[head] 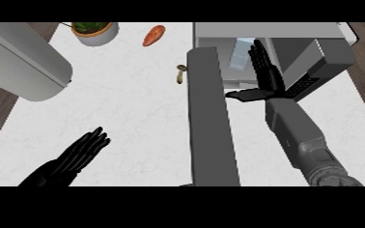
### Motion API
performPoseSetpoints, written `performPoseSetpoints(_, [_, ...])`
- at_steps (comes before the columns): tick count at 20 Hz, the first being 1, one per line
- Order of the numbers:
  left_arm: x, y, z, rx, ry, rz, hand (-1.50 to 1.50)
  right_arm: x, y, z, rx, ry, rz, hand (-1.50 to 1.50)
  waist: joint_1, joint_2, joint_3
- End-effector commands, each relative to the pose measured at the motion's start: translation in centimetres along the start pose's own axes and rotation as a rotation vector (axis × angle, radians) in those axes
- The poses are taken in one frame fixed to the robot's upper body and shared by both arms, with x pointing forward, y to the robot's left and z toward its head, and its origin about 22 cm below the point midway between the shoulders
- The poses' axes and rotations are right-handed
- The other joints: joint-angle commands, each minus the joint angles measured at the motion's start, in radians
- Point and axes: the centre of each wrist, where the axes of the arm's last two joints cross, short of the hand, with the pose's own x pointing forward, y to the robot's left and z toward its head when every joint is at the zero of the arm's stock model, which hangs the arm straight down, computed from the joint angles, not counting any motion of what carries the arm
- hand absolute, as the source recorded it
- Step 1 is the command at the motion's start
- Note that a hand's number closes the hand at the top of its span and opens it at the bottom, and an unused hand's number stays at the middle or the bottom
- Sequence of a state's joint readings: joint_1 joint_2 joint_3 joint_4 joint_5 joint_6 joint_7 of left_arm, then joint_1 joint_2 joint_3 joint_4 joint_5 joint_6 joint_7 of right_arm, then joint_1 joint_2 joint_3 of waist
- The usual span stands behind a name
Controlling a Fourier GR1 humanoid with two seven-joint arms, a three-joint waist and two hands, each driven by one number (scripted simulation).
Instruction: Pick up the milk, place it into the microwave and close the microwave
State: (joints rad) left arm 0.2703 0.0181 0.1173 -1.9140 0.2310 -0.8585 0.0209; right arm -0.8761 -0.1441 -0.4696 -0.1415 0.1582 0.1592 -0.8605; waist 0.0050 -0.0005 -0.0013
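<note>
1. White marbled tabletop [135, 111], seen from steeply above.
2. Microwave [285, 34] at upper right, its grey door [210, 121] swung open toward the viewer.
3. Right hand [267, 72], fingers straight and thumb spread, reaches into the microwave's opening and holds nothing.
4. Left hand [75, 157] rests open at lower left.
5. Milk [241, 53]: the pale blue carton appears to stand inside the microwave, just beside the right fingers.
6. Judgement: placing looks done; next, withdraw the hand and swing the door shut.
</note>
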Motion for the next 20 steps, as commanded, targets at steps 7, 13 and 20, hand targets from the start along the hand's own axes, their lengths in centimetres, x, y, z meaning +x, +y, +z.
performPoseSetpoints(7, [-3.5, -1.1, -2.8, -0.019, 0.021, -0.038, 1.50, -6.0, -0.5, 10.7, -0.016, 0.107, 0.007, -1.50, -0.047, -0.016, -0.002])
performPoseSetpoints(13, [-4.1, -1.3, -6.9, -0.052, 0.062, -0.109, 1.50, -5.7, -4.8, 14.8, -0.042, 0.128, 0.046, -1.50, -0.058, -0.015, -0.003])
performPoseSetpoints(20, [-6.1, -2.2, -10.3, -0.146, 0.097, -0.193, 1.50, -4.7, -9.1, 22.5, -0.110, 0.100, 0.065, -1.50, -0.074, -0.011, -0.004])
